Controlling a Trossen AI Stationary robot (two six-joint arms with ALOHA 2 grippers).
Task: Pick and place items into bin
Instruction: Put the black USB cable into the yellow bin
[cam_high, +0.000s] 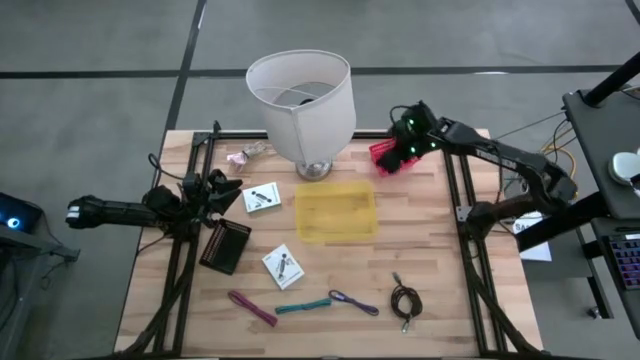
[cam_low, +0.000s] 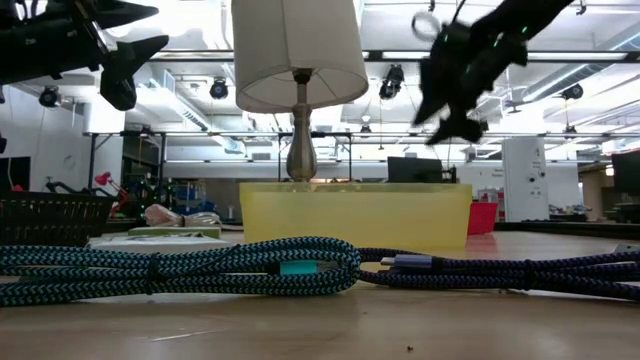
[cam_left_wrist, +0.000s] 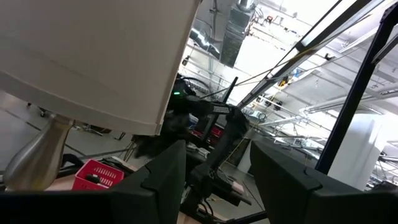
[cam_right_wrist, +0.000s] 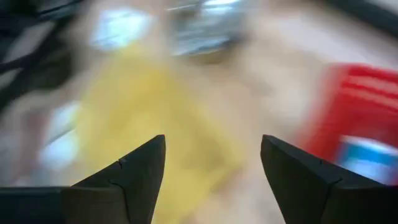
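The yellow bin (cam_high: 335, 212) sits mid-table. Near the table's front edge lie a magenta cord (cam_high: 252, 307), a teal cord (cam_high: 303, 306), a purple looped cord (cam_high: 353, 301) and a coiled black cable (cam_high: 405, 300). The low view shows the braided cords (cam_low: 180, 265) close up. I see no tiny cubes. My left gripper (cam_high: 232, 187) (cam_left_wrist: 217, 149) hovers open above the table's left side, left of the bin. My right gripper (cam_high: 398, 148) (cam_right_wrist: 213, 140) is open and raised over the far right, above a red basket (cam_high: 385, 160). Both hold nothing.
A lamp with a big white shade (cam_high: 303, 103) stands just behind the bin. Two white cards (cam_high: 262, 198) (cam_high: 283, 265), a black basket (cam_high: 225, 245) and a pink wrapped item (cam_high: 245, 153) lie on the left half. Black frame rails (cam_high: 470, 270) run along both sides.
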